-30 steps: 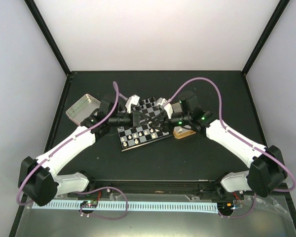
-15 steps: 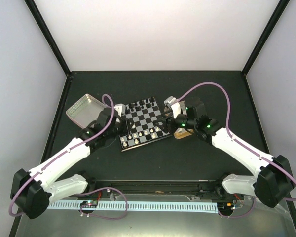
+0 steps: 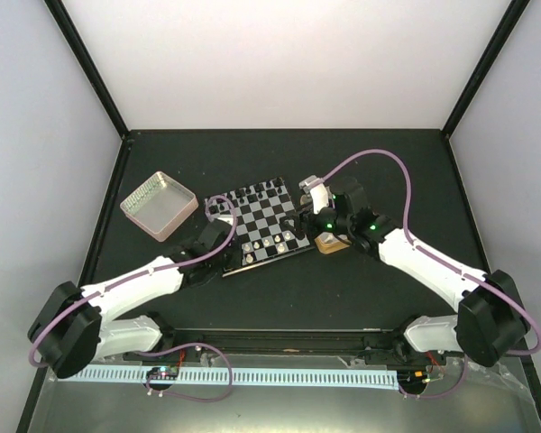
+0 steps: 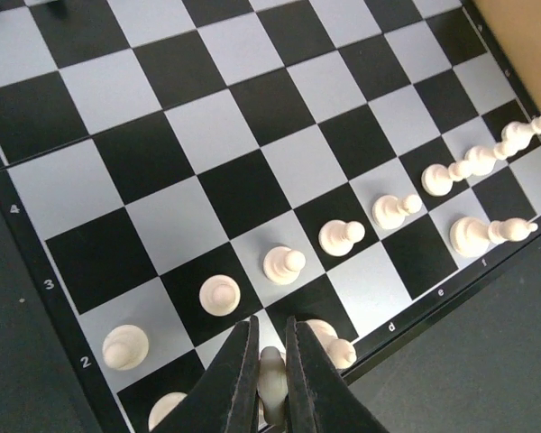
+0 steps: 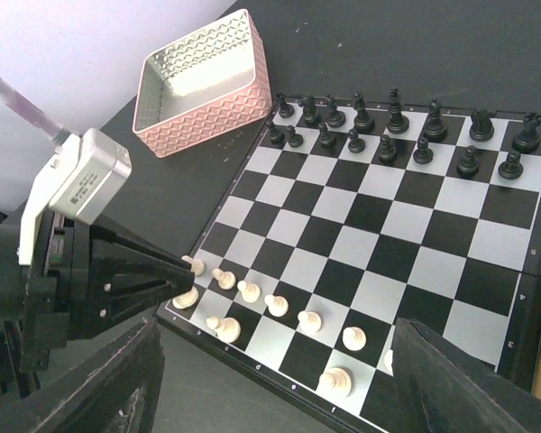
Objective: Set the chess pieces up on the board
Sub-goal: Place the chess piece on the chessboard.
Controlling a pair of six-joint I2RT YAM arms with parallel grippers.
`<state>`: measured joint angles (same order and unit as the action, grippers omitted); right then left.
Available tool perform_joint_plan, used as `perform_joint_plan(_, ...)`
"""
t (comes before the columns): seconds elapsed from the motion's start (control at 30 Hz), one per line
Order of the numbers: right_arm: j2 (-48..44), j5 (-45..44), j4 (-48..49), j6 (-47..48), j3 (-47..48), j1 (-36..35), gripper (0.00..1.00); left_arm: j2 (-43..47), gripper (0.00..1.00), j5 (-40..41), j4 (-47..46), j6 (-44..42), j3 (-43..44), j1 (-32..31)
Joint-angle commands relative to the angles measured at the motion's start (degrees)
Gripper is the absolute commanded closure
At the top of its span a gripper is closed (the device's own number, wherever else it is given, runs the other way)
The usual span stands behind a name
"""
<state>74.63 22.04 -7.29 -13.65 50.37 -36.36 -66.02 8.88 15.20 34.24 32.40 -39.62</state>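
Your left hand (image 4: pixel 270 327) grips a white piece (image 4: pixel 270 372) at rank 1; next, seat it centred, then open.

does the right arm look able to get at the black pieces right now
Probably yes: the black pieces stand uncovered on the far rows; the left hand is at the near corner, closed on a white piece.
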Motion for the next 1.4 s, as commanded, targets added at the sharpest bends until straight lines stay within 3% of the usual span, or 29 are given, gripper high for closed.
perform_joint_plan(0.0,0.63,-1.21,0.57,-0.5,1.76,-0.28,0.3,-2.38,0.98,1.56,-5.42,-2.4,-0.48,-1.21)
perform_joint_plan(0.53,3.0,-1.57,-0.58,-0.25,2.81,-0.25,0.3,-6.69,0.97,1.57,-7.51,-2.24,-3.02,-1.69)
perform_joint_plan(0.87,3.67,-1.24,-0.75,-0.27,3.17,-0.26,0.31,-6.15,0.79,0.38,-7.89,-2.73,-3.4,-1.8)
perform_joint_plan(1.1,3.44,-1.53,-0.73,-0.63,3.33,-0.28,0.31,-3.02,0.79,0.18,-5.75,-2.76,-2.98,-1.88)
perform_joint_plan(1.23,2.86,-2.29,-0.78,-1.3,3.48,-0.21,0.31,-2.1,0.87,0.07,-5.4,-2.82,-2.46,-1.94)
perform_joint_plan(1.37,2.47,-2.52,-0.89,-1.59,3.1,-0.24,0.31,-3.46,0.87,0.01,-5.39,-2.84,-2.35,-1.89)
